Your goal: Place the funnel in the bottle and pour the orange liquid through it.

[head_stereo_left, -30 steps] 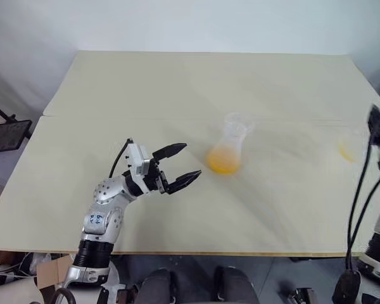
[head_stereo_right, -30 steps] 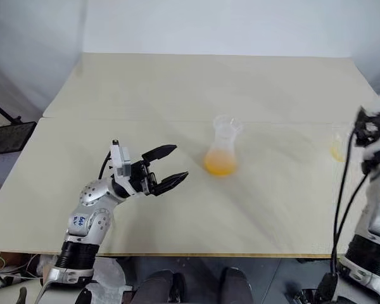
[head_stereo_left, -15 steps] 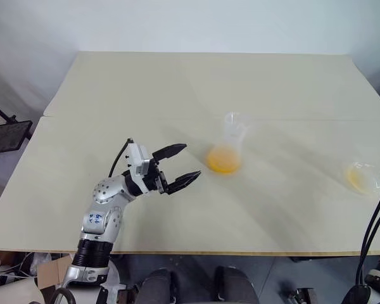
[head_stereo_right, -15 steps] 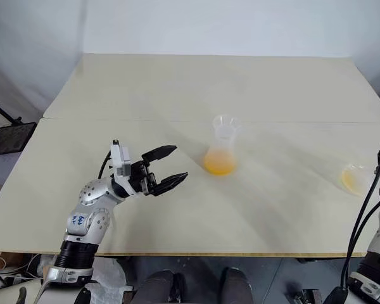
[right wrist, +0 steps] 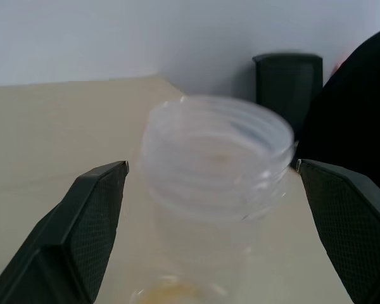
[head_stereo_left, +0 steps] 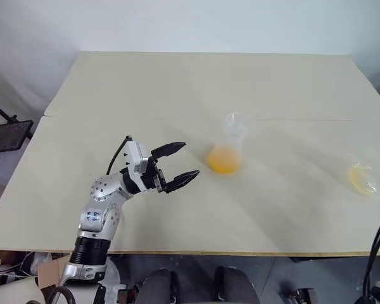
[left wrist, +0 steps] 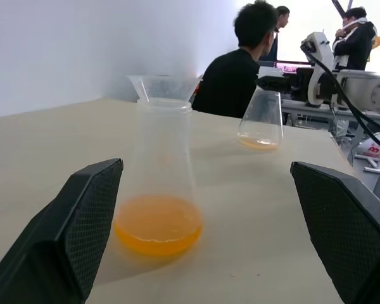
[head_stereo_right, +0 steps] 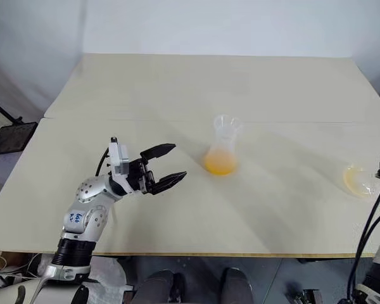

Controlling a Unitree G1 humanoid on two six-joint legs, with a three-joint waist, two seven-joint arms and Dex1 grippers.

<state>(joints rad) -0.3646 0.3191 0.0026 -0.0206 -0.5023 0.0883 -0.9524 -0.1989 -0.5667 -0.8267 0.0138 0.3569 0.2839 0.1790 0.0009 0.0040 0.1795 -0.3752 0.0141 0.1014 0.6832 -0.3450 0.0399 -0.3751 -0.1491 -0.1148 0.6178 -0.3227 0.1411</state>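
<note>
Now that my right gripper (right wrist: pixel 212 190) has spread its fingers and let go, the flask (head_stereo_left: pixel 365 178) it carried stands at the table's (head_stereo_left: pixel 177 95) right edge, orange dregs inside. The funnel (left wrist: pixel 163 87) sits in the bottle (head_stereo_left: pixel 230 151) mid-table, the orange liquid (left wrist: pixel 157 223) pooled at the bottom. My left gripper (head_stereo_left: pixel 179 164), unmoved, gapes toward it, well apart.
</note>
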